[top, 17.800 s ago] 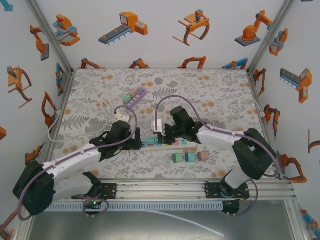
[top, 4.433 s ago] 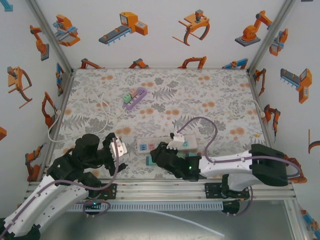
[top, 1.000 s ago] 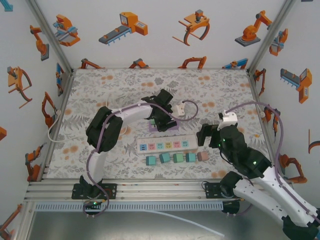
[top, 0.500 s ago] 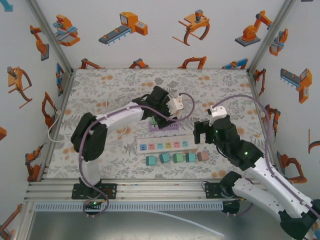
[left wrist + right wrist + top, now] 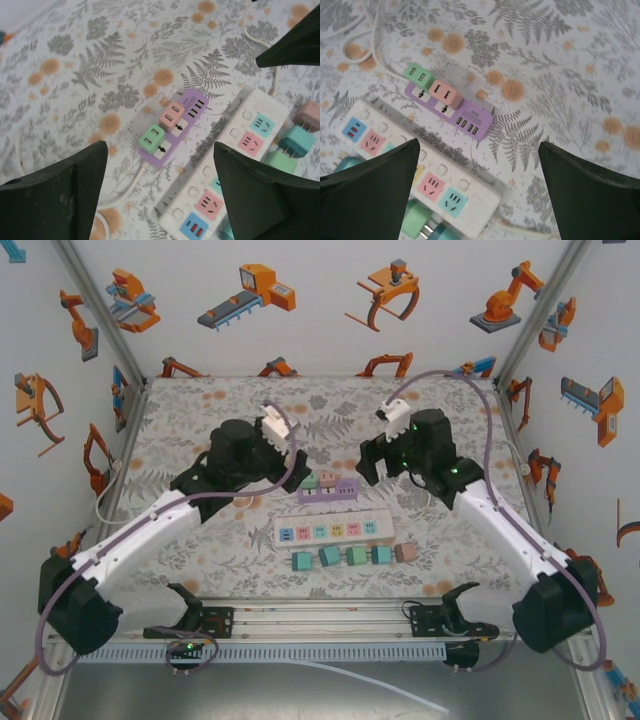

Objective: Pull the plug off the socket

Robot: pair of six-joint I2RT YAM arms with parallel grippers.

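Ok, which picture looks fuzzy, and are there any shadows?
Left wrist view: the fingers up close and the far tablecloth look soft, the purple strip sharp. Right wrist view: crisp, a faint shadow beside the strip. Top view: even light, no glare.

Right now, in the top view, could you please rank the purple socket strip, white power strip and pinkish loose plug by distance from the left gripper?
1. purple socket strip, just right of the left gripper.
2. white power strip, toward the bases.
3. pinkish loose plug, right end of the near row.
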